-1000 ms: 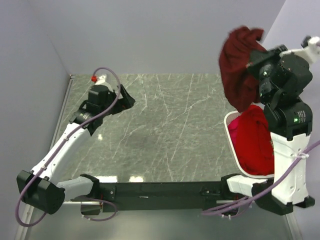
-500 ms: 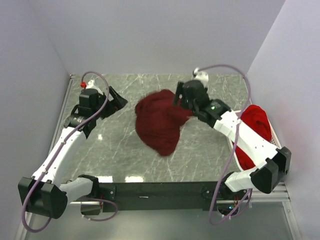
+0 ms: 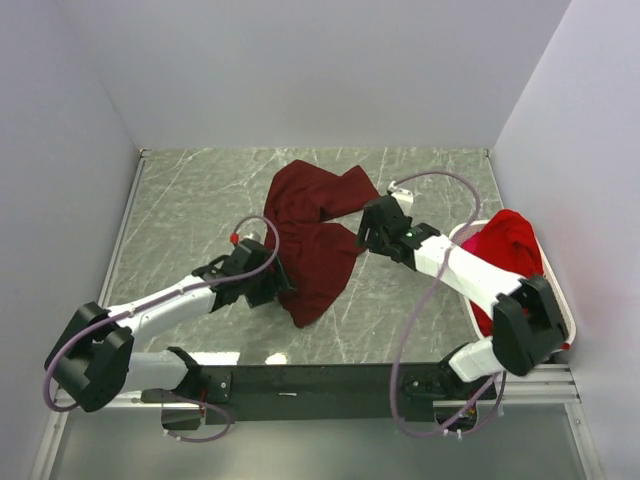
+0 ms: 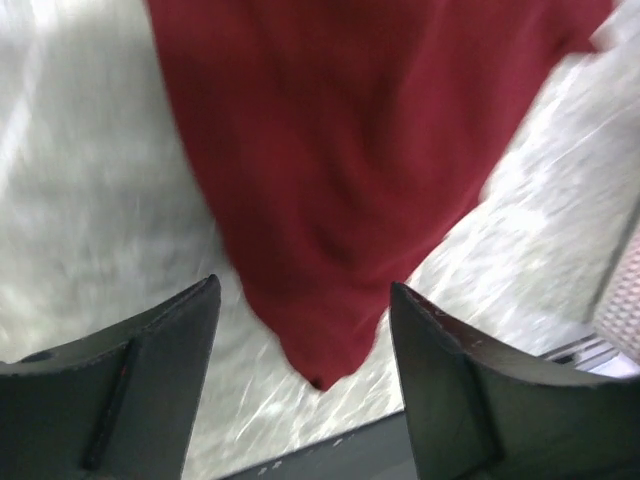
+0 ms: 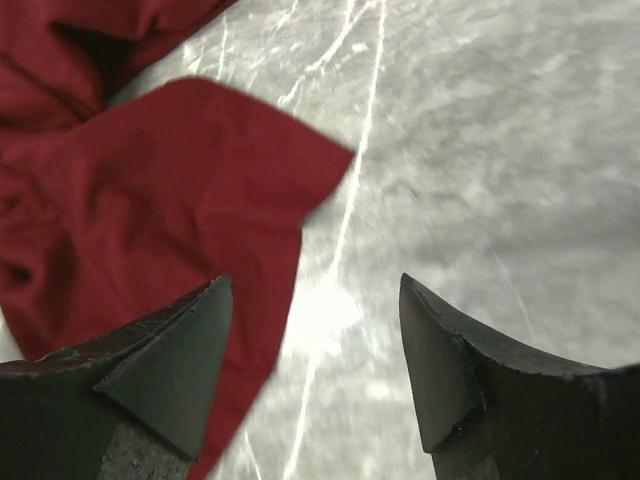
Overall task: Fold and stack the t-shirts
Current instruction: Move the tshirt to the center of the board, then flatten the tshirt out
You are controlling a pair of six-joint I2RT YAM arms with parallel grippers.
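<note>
On the marble table (image 3: pixel 180 200) a maroon t-shirt (image 3: pixel 318 245) is laid crumpled at centre. The left gripper (image 4: pixel 300 395) and the right gripper (image 5: pixel 310 370) are held spread and empty at its edges. It is judged soft and limp, best pinched at a corner.

A second ago the dark maroon shirt (image 3: pixel 315 235) hung bunched from the right claw (image 3: pixel 365 238), hoisted high at the right side. It was then swung in over the middle, and now it lies spread on the desk (image 3: pixel 190 200), let go. The right claw has dropped low with its fingers parted, at the shirt's right edge. The left claw (image 3: pixel 285 288) has come from the far left corner to the shirt's near left edge, fingers parted.
</note>
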